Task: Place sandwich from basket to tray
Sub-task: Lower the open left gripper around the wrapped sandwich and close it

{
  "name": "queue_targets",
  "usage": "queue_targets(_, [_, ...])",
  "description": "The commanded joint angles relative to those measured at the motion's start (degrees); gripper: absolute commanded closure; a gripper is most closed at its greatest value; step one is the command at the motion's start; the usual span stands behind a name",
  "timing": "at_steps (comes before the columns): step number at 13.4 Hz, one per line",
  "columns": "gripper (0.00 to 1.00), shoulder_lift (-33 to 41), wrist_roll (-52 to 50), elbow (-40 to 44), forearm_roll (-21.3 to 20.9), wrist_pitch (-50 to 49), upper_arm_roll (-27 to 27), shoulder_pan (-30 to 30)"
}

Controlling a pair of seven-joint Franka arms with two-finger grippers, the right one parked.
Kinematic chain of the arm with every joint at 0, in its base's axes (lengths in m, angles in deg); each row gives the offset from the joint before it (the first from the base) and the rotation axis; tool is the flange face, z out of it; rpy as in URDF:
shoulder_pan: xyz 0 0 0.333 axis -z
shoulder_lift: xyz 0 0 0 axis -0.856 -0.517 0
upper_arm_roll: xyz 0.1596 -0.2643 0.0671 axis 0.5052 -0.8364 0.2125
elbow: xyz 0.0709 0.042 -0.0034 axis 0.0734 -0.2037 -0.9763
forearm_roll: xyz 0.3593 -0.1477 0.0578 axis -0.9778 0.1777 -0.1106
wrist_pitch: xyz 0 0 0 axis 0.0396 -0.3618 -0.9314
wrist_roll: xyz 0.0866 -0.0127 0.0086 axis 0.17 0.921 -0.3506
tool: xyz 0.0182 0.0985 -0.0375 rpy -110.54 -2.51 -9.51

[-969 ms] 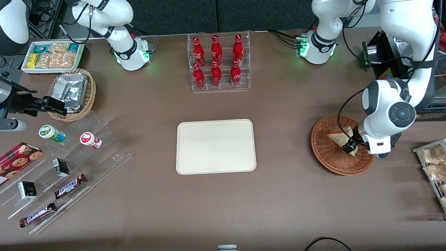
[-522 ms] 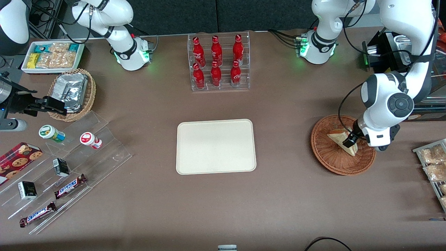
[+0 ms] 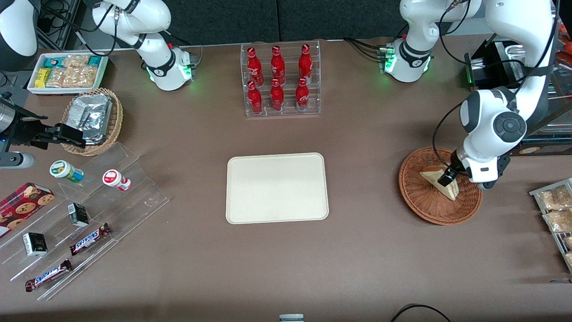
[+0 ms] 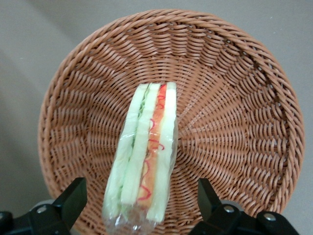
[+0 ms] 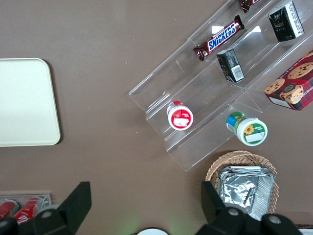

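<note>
We see the left arm's gripper (image 3: 448, 178) hanging just above the basket (image 3: 420, 205), with its fingers (image 4: 73, 197) spread wide apart and closed on nothing; in the wrist view each fingertip stands clear of the sandwich (image 4: 145, 159), one on either side of its wrapped end; the sandwich (image 3: 440, 183) lies inside the basket (image 4: 234, 117), a pale wedge in clear film, resting on the woven floor with its red, orange and green filling edge turned up toward the wrist camera; from the front, the gripper overlaps the wedge's upper part, while the wedge's nearer tip shows free below it; the basket sits on the brown table (image 3: 366, 250) toward the working arm's end; the tray (image 3: 277, 188) lies flat at the table's middle, well apart from the basket, with nothing on it; farther from the front camera than the tray stands a clear rack of red bottles (image 3: 279, 80); toward the parked arm's end we see a lighter wicker basket with foil packets (image 3: 91, 118) and a clear stepped stand (image 3: 89, 214) with snack bars and small cartons.
</note>
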Motion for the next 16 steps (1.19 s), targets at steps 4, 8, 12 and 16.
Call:
queue_targets(4, [0.00,0.9,0.3,-4.3,-0.5,6.8,-0.1,-2.1])
queue_targets(8, [0.00,-0.2,0.2,-4.3,0.3,7.6,-0.3,-1.5])
queue_targets(12, [0.00,-0.4,-0.2,-4.4,0.3,7.6,-0.4,-1.3])
queue_targets(16, [0.22,-0.5,-0.5,-4.5,0.4,7.5,-0.5,-1.1])
